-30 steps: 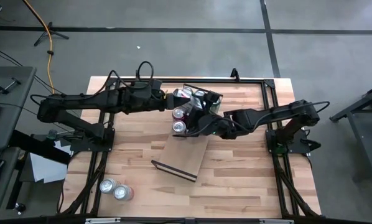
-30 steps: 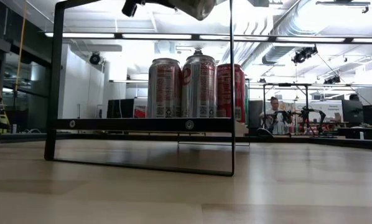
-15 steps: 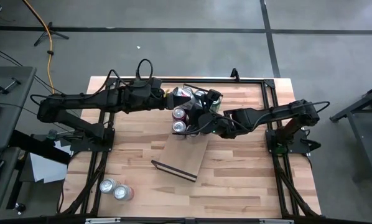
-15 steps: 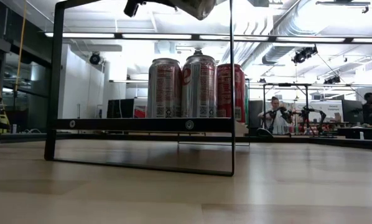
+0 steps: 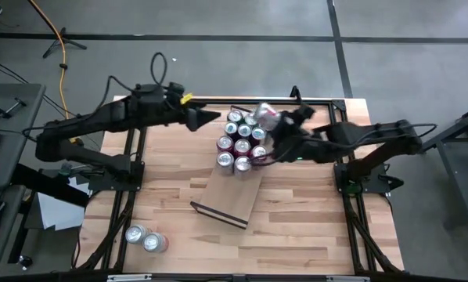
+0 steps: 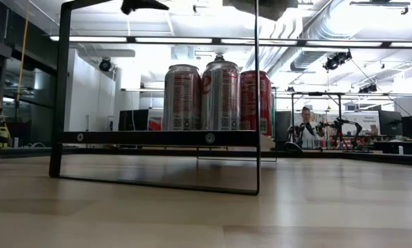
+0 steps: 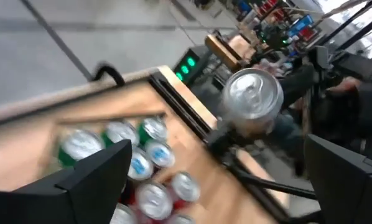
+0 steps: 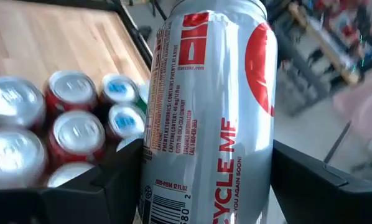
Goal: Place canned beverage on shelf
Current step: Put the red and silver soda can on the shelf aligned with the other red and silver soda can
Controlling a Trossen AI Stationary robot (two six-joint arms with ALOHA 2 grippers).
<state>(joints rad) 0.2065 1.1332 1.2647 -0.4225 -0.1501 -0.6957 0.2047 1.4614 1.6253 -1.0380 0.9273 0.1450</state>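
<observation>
The silver can point(image 8: 211, 112) could be knocking the packed cans point(image 5: 240, 141) over if it is coming down tilted, since free room on the shelf point(image 5: 232, 196) beside them looks tight. The right gripper point(image 5: 275, 131) is clamping that can, holding it above the cluster's far edge. The left gripper point(image 5: 207, 117) is hanging wide apart and empty, just beside the cans.
</observation>
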